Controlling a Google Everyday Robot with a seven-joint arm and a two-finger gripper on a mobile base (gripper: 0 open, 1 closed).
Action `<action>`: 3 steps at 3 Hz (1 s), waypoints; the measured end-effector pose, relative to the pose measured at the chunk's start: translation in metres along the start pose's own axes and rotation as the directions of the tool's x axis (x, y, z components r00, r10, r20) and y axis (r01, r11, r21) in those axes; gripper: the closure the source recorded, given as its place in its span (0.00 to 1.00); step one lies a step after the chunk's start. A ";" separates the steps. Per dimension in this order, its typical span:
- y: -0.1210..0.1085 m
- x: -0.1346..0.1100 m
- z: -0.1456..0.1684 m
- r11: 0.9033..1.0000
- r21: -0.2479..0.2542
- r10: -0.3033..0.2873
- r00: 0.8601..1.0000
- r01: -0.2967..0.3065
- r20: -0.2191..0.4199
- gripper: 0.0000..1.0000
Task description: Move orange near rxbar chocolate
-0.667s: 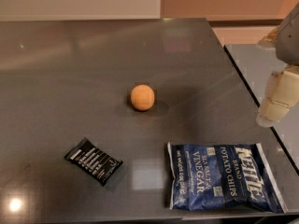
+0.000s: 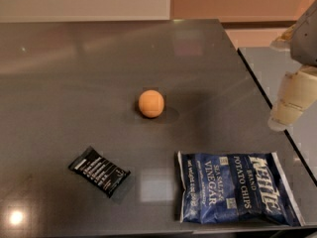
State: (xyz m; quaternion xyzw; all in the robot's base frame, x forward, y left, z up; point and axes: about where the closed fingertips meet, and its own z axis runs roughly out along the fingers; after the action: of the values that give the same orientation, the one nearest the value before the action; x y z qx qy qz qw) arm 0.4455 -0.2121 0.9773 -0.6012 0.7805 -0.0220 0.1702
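Nothing moved, gripper (image 2: 290, 103) at right edge (opening unclear), orange (image 2: 151, 103) well apart from it

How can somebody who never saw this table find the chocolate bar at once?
On the dark grey table, look at the near-left part, far from the pincer at the right edge. The rxbar chocolate lies there, left of the blue chip bag and nearer than the orange: the only small flat black wrapper.

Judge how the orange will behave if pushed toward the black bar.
The orange is ball-shaped on a smooth, glossy table, so it will likely roll on after a push. Its matte skin probably grips well. The gripper hangs at the table's right edge, apart from it.
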 end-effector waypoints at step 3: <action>-0.027 -0.079 0.042 0.999 -0.050 -0.004 0.971 0.016 0.240 0.00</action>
State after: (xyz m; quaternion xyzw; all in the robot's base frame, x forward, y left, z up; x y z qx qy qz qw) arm 0.4997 -0.1378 0.9632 -0.6074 0.7516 0.0699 0.2475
